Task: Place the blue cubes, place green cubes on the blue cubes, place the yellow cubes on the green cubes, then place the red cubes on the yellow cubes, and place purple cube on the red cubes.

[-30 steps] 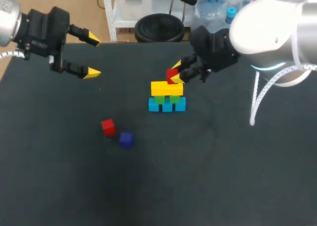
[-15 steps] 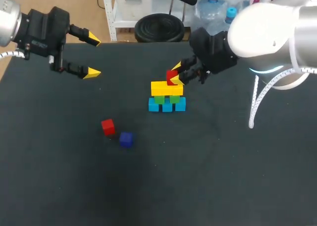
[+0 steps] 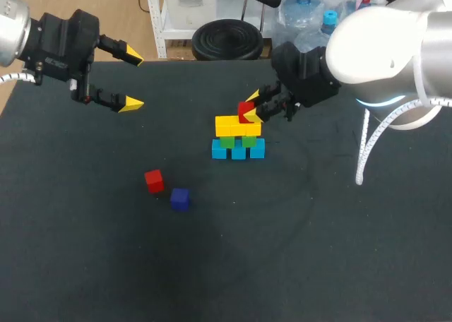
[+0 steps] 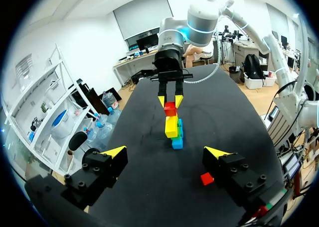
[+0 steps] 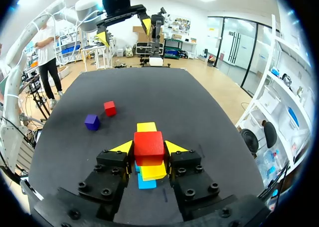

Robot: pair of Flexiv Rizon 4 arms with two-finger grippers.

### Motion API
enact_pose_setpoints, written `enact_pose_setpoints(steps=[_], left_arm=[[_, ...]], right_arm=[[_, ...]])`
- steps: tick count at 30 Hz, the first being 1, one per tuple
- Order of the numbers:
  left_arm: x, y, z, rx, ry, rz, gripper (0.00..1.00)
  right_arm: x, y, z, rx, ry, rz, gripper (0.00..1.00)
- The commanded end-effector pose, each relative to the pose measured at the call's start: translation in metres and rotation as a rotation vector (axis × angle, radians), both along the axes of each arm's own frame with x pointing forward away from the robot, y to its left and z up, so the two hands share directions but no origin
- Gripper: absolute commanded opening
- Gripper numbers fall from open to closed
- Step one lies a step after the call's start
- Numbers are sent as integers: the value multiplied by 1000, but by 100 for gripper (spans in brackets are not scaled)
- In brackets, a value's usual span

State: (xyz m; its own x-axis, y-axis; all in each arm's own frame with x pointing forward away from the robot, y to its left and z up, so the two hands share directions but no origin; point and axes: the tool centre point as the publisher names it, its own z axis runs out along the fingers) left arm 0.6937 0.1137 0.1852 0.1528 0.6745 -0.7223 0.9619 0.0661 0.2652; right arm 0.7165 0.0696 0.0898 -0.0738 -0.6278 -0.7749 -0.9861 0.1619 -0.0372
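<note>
A stack stands mid-table: blue cubes [image 3: 238, 150] at the base, green cubes [image 3: 236, 140] on them, yellow cubes [image 3: 238, 126] on top. My right gripper [image 3: 252, 106] is shut on a red cube [image 3: 244, 111] right over the yellow layer's right half; whether they touch I cannot tell. In the right wrist view the red cube [image 5: 148, 145] sits between both fingers, with yellow cubes [image 5: 153, 171] beneath. A second red cube [image 3: 153, 181] and a purple cube [image 3: 179, 198] lie loose at the front left. My left gripper [image 3: 131, 79] hangs open and empty, high at the far left.
The black table [image 3: 318, 251] reaches the far edge just behind the stack. In the left wrist view the stack [image 4: 172, 127] stands ahead of the open fingers, and the loose red cube [image 4: 207, 178] lies beside one finger.
My right gripper with the red cube has sunk very slightly toward the yellow cubes. The left arm has not moved.
</note>
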Motion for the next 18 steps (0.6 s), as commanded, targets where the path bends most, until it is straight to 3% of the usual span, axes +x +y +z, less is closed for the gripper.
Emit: enact_pose_setpoints(steps=[1, 18], left_arm=[[-1, 1, -1, -5, -5, -2, 100], [-1, 1, -1, -5, -5, -2, 100]], right_arm=[[1, 1, -2, -3, 2, 0, 0], [4, 1, -3, -3, 2, -3, 0]])
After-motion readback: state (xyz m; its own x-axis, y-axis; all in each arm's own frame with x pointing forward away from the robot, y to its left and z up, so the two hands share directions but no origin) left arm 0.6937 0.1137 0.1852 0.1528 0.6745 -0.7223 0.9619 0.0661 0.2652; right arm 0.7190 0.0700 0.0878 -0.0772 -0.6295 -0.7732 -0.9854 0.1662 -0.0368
